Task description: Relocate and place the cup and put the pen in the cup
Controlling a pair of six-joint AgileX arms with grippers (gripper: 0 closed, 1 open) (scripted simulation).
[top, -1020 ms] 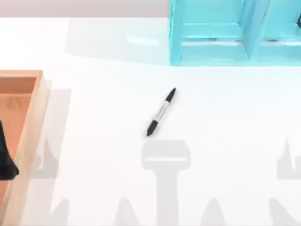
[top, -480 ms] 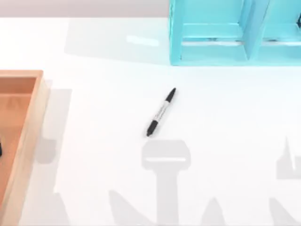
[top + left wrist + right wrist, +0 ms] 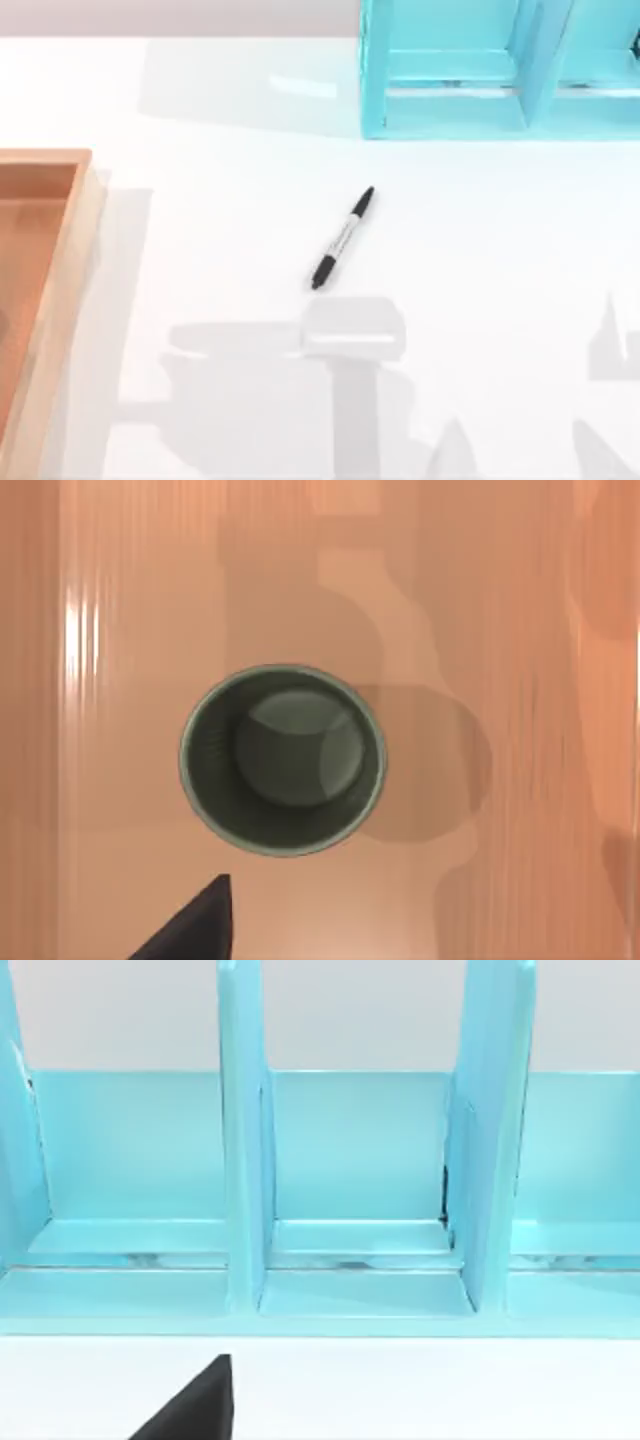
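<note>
The cup (image 3: 283,759), a plain dark olive-green cylinder with no handle, is seen upright from directly above in the left wrist view, resting on the smooth grained floor of a wooden tray (image 3: 62,290) at the counter's left edge. The pen (image 3: 342,238), slim with black ends and a pale grey barrel, lies diagonally near the middle of the glossy white counter (image 3: 500,250), well apart from the tray. A turquoise rack (image 3: 350,1190) with upright dividers stands at the far right. Whether either gripper is apart or together cannot be told; a dark fingertip (image 3: 190,925) is seen near the cup.
</note>
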